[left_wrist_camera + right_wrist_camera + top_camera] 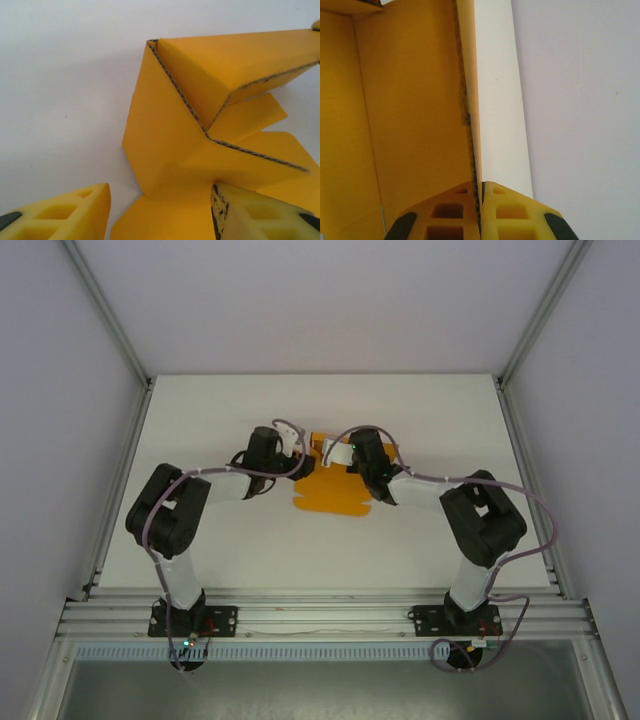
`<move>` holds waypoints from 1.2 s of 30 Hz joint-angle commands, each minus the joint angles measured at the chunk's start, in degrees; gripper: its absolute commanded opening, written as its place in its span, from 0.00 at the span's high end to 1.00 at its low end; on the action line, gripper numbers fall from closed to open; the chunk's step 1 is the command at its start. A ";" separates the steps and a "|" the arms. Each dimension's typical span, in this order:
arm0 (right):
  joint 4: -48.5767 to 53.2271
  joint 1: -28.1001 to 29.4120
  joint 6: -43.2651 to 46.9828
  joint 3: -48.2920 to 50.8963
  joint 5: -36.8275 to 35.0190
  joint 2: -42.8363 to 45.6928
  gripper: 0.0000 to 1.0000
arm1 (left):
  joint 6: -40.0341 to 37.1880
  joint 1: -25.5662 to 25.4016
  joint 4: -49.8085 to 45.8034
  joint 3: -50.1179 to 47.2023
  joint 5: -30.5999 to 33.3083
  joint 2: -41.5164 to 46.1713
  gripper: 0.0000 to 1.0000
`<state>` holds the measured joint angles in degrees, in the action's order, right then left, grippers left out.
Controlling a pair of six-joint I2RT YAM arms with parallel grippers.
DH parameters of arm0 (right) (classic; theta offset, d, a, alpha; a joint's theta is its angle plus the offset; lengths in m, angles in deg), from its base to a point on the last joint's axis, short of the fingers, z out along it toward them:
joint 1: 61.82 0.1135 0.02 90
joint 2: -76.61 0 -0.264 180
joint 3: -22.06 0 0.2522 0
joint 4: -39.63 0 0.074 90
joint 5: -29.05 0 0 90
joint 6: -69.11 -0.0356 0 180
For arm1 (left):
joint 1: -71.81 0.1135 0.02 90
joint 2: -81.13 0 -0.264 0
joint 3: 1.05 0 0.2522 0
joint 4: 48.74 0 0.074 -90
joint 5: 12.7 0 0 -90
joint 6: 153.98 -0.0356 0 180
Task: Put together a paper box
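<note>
Flaps of the paper box [335,492] lie flat mid-table [200,440], pointing toward the arm bases, with walls raised at its far end. There the right gripper [481,187] pinches one wall's edge, and the left gripper [160,192] is spread around a corner.

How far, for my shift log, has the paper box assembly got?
Partly done. One wall of the paper box already stands folded up at a corner. In hand: the right gripper is shut on a raised wall's edge, while the left gripper, jaws apart, straddles a folded panel. Left to do: several flaps lie flat on the table, so the box is not yet closed up.
</note>
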<state>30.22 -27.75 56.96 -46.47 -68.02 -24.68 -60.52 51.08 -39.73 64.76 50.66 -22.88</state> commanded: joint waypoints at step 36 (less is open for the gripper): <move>0.06 3.85 5.21 3.28 -10.73 -1.71 1.00 | 9.97 -5.77 -24.73 5.77 24.49 12.57 0.43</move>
<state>25.67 -24.24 62.70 -44.65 -78.23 -26.04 -49.09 44.91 -61.79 70.47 68.39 -14.01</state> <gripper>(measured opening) 0.042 0.574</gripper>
